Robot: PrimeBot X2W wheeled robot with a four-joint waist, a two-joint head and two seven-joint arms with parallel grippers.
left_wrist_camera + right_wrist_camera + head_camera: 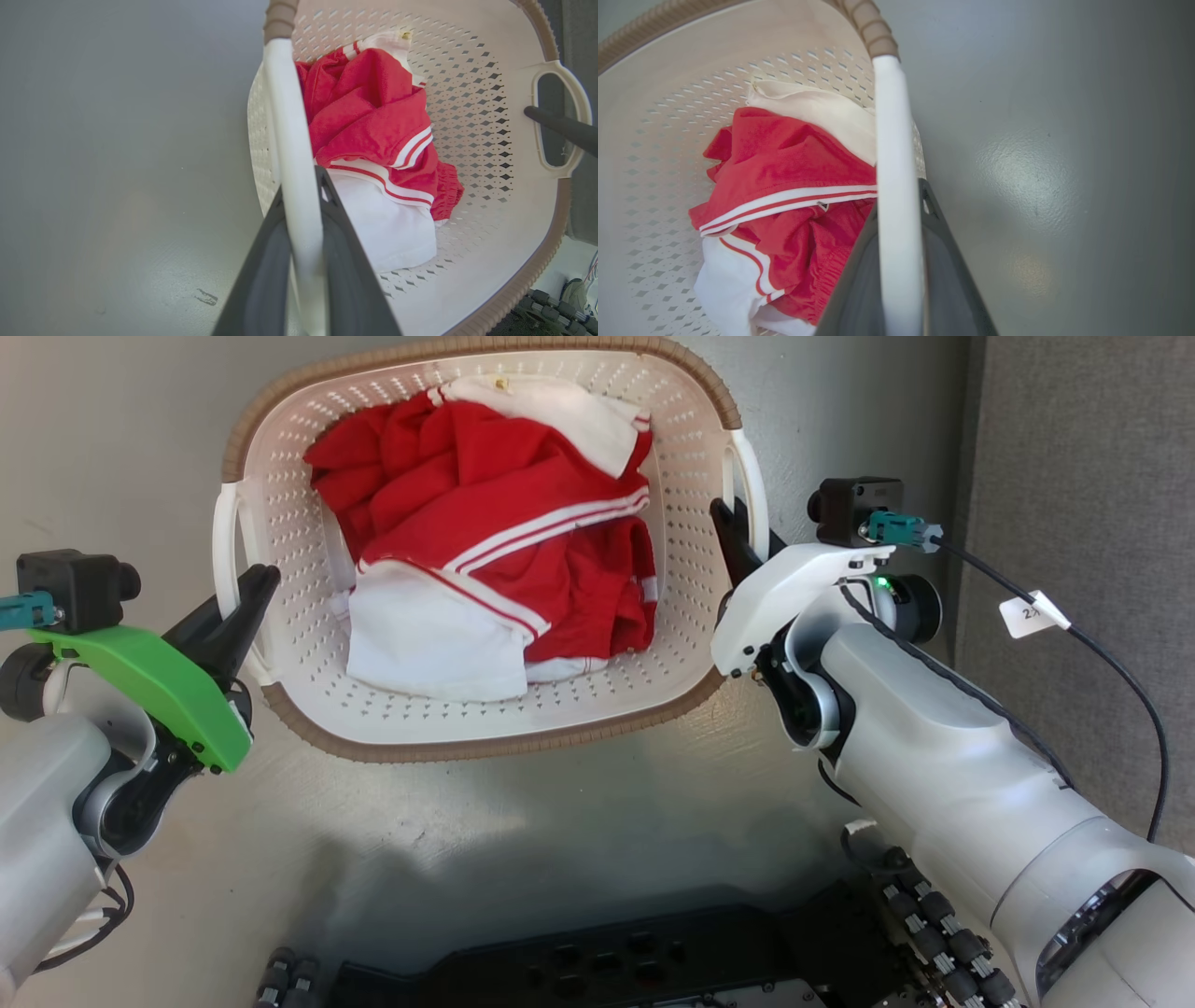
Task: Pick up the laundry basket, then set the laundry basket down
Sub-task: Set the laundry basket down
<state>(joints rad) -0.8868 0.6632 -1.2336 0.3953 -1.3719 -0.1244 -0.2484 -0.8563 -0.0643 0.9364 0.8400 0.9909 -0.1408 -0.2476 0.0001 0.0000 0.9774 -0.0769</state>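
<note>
Now the left tool [261,581], mid-left, and the right tool [733,518], mid-right, are each pinching a handle [222,537] of the laundry basket [485,747]. The release seems to be starting, calling for 2 tools opening.

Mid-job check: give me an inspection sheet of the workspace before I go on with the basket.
Surface: grey glossy floor, one small scuff.
Job's things: laundry basket upright, holding red and white clothes; lifted or not, cannot tell.
Clutter: nothing seen.
Pincers: left pincer closed on the left handle; right pincer closed on the right handle.
Cables: black tagged cable hangs off the right wrist, clear of the basket.
Surroundings: grey panel at right; robot base below.
</note>
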